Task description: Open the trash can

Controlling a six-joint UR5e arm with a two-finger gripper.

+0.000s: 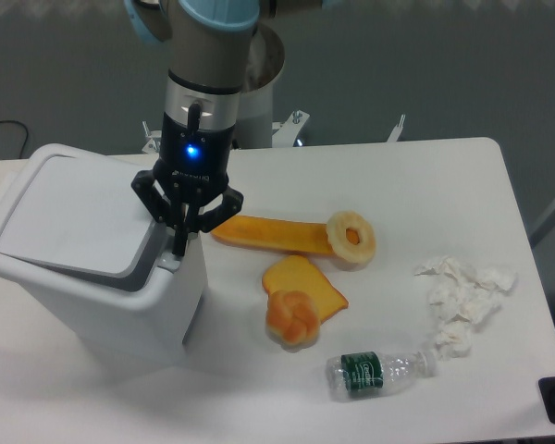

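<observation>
You see a silver metal arm [206,65] with light blue plastic joint caps, then a black wrist with one blue light, and a black claw [182,242].

Trash can [92,277]: large white boxy plastic bin, rounded corners, standing upright at the left side of the bench. Biggest item in view. Flat white lid [69,215] sits slightly raised at its right side, ajar, its surface slanting slightly toward the camera. Grey band runs under the lid's near and right edges; grey push latch [157,252] at the right-hand corner of the lid. Front wall plain white, in shadow near the base.
</observation>
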